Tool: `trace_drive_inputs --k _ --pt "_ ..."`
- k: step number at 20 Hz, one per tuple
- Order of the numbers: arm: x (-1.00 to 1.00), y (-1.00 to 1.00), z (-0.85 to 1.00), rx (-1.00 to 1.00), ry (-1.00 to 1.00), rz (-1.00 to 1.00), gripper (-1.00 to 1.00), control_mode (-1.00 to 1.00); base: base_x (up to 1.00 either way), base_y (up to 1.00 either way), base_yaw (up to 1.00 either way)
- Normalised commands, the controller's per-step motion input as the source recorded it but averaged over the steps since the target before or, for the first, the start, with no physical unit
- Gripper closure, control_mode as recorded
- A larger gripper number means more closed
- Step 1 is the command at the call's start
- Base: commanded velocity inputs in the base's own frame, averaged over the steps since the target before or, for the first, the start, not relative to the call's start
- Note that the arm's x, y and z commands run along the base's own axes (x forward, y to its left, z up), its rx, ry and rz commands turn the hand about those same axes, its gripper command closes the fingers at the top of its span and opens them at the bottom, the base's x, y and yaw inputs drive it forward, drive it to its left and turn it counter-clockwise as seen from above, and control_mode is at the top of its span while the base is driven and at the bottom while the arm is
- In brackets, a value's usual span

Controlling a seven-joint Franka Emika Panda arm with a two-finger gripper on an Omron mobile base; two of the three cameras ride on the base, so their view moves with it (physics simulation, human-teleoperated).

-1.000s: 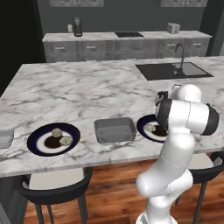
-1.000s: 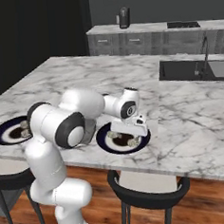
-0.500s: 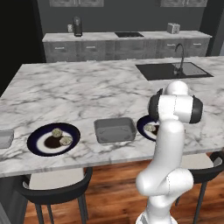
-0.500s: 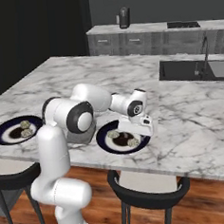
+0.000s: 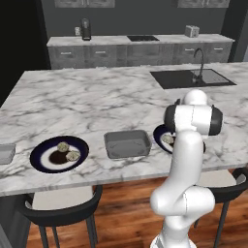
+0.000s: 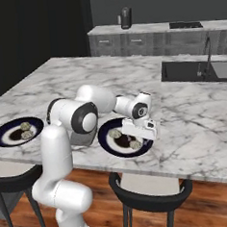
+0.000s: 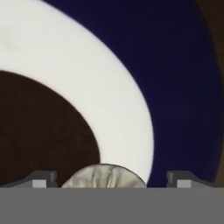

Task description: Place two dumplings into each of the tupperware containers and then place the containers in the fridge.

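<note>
My gripper (image 7: pixel 111 180) is open and low over the right-hand dark blue plate (image 7: pixel 183 78), its fingertips (image 7: pixel 41 179) standing either side of a pale dumpling (image 7: pixel 103 176) beside the brown sauce (image 7: pixel 39 131). From the right base view the gripper (image 6: pixel 138 136) hangs over that plate (image 6: pixel 108 144), which carries two dumplings (image 6: pixel 115 133) (image 6: pixel 135 144). One grey tupperware container (image 5: pixel 127 144) lies between the two plates. A second container (image 5: pixel 6 153) sits at the counter's left end. The left plate (image 5: pixel 41 157) holds two more dumplings (image 5: pixel 63 146) (image 5: pixel 72 155). The fridge is out of view.
The marble island (image 5: pixel 97 101) has a sink with a faucet (image 5: pixel 198 72) at its far right. Dark stools (image 6: pixel 150 192) stand along its near edge. A back counter (image 5: pixel 135 46) carries a dark jug and a toaster.
The arm has folded and swung its elbow, and the hand has dropped lower over the right plate. The right plate has shifted slightly with its dumplings; the left plate and the containers have not moved.
</note>
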Motion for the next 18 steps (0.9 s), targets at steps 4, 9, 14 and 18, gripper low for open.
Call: trace_drive_inputs --k 4,9,14,18 --pt "-0.25 0.09 -0.02 0.00 0.00 0.00 -1.00 -1.00 0.00 0.00 0.00" --pt "-0.19 0.15 0.00 0.00 0.00 0.00 -1.00 -1.00 0.00 0.00 0.00" --pt "-0.15 0.04 0.05 -0.01 -0.02 0.00 -1.00 -1.00 0.00 0.00 0.00" --pt "-0.31 0.01 0.00 0.00 0.00 0.00 -1.00 -1.00 0.00 0.00 0.00"
